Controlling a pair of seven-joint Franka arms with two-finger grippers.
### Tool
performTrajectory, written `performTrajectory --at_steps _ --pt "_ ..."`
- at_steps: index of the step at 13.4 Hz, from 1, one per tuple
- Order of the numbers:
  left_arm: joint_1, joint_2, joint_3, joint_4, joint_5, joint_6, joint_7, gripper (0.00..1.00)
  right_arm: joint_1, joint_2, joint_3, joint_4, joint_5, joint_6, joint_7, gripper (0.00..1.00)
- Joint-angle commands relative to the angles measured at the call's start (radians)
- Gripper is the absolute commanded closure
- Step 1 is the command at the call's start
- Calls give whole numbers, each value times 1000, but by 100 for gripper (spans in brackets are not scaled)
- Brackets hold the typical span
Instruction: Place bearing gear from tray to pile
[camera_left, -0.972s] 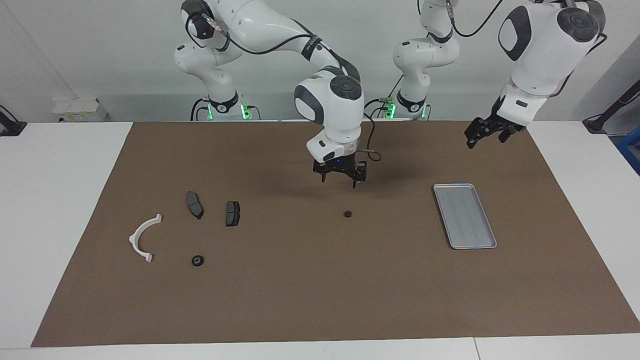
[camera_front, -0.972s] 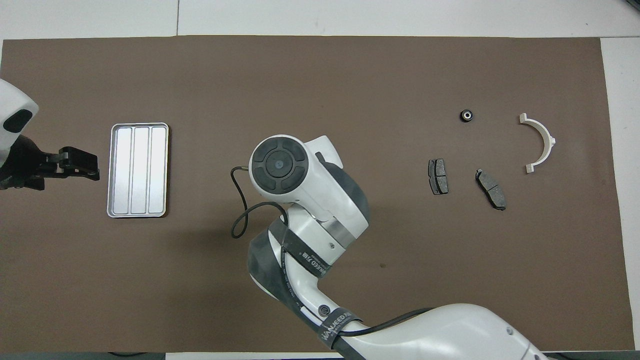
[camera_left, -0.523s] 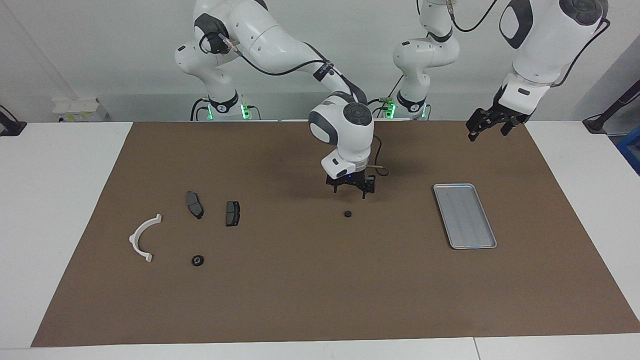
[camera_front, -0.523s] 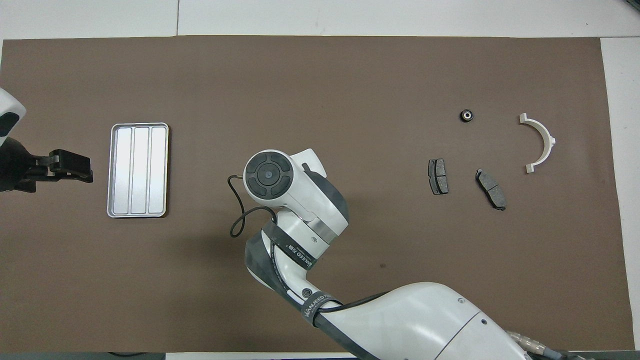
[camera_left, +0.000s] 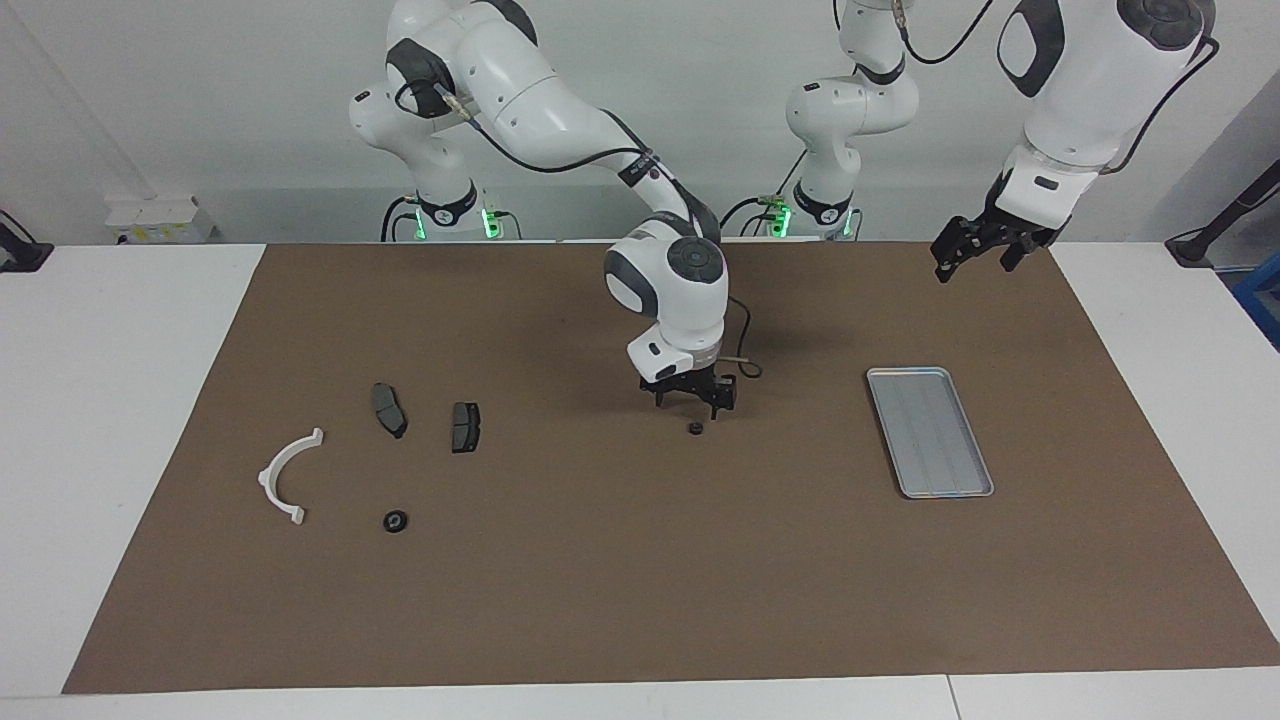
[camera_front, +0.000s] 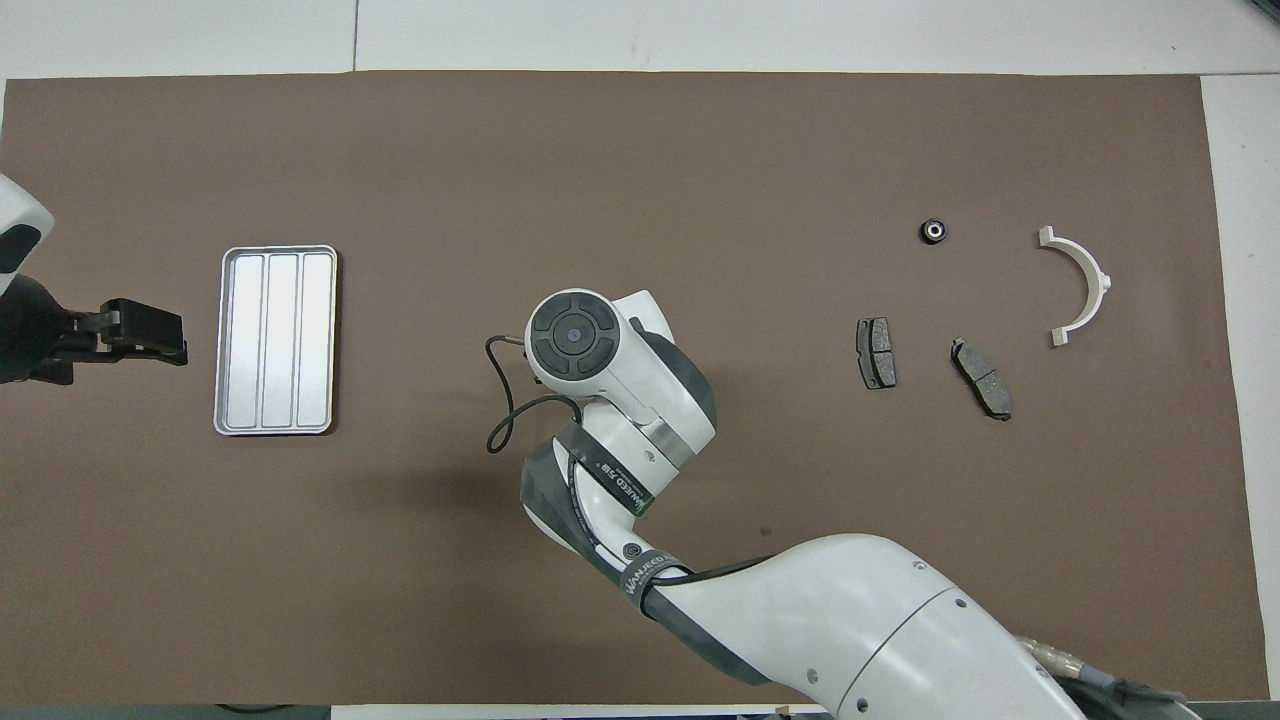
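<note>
- Right gripper (camera_left: 694, 402), open and empty, hangs just over the gear (camera_left: 694, 428) at mid-mat, poised to grasp.
- Pile (camera_left: 385, 440) lies at the gear's nine o'clock in the facing view.
- Left gripper (camera_left: 975, 255), open and empty, waits near the tray (camera_left: 930, 430).

A white table (camera_left: 120, 400) carries a brown mat (camera_left: 600, 580) over most of its top. On the mat, a small dark bearing gear (camera_left: 694, 428) lies just below the right gripper (camera_left: 690, 400). The silver tray (camera_left: 929, 431) lies toward the left arm's end, near the left gripper (camera_left: 975, 262). Well apart from the right gripper, toward the right arm's end, lie two dark brake pads (camera_left: 389, 409) (camera_left: 465, 426), a white arc piece (camera_left: 288, 476) and a second bearing gear (camera_left: 396, 521).
</note>
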Motion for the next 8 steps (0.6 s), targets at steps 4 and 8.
performTrajectory --at_steps 4,8 --pt "6 -16 -1 -6 -13 -15 8 0 -20 20 10 24 -27 24 -10 1" --pt "4 -14 -1 -6 -13 -15 8 0 -14 61 8 35 -28 33 -7 3"
